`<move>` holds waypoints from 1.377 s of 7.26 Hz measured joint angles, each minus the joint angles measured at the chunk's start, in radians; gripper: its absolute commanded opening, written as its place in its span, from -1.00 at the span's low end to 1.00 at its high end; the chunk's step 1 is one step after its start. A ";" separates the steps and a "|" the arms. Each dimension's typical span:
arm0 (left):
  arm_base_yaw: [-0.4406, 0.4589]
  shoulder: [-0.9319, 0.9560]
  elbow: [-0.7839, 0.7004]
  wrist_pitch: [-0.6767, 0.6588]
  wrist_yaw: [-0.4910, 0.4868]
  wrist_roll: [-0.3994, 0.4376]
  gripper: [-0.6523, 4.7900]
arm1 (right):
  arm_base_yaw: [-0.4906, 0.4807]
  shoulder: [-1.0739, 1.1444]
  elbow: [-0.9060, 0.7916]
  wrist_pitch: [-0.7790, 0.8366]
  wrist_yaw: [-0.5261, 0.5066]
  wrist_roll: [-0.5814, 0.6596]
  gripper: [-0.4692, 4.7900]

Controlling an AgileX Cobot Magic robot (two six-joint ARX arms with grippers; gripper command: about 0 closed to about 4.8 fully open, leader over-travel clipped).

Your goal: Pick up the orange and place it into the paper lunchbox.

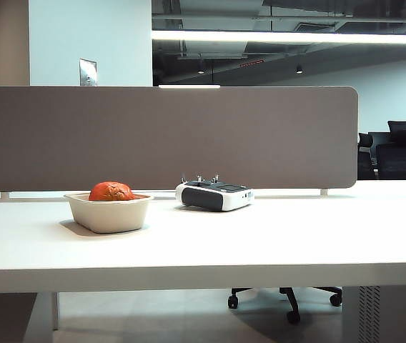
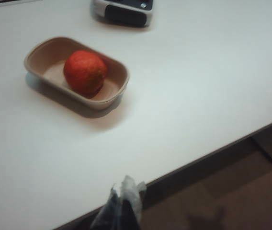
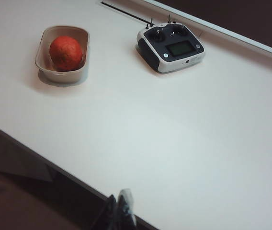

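A: Orange (image 1: 111, 191) sits inside the paper lunchbox (image 1: 109, 214), left of centre on the white table (image 1: 274, 236). From the exterior view only its upper half clears the rim; the lower half is hidden by the near wall.

B: Wrist views confirm. Orange (image 2: 85, 72) rests on the tray floor, nearer one end of the lunchbox (image 2: 40, 50). Mottled red-orange skin. Picture soft, so no dimple to be made out.

A: Right of the lunchbox, a little farther back, a white-and-black remote controller (image 1: 214, 194), apart from the tray. Small sticks stand up on its far edge.

B: Right wrist view shows it whole (image 3: 171, 48), with a dark screen in the middle. Left wrist view cuts it off at the frame edge (image 2: 123, 11); only the near side shows.

A: Grippers?

B: Neither arm shows in the exterior view. Left gripper (image 2: 124, 201): only pale, wrapped fingertips show, over the near table edge, well apart from the lunchbox. Tips look pressed together, nothing between them.

A: Right one?

B: Right gripper (image 3: 119, 207) also hangs at the near table edge, dark and mostly cut off. Fingers closed together, holding nothing. Orange (image 3: 65, 52) and lunchbox (image 3: 42, 45) lie far off from it.

A: Behind the table, a grey partition panel (image 1: 167, 136).
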 measured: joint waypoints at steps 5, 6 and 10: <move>0.000 -0.020 -0.143 0.166 0.002 -0.005 -0.78 | 0.000 -0.030 -0.063 0.005 -0.004 0.001 -0.84; 0.000 -0.019 -0.158 0.197 0.006 -0.005 -0.78 | 0.000 -0.030 -0.063 0.004 -0.004 0.001 -0.84; 0.000 -0.031 -0.331 0.352 0.039 0.002 -0.78 | 0.000 -0.031 -0.063 0.005 -0.003 0.001 -0.84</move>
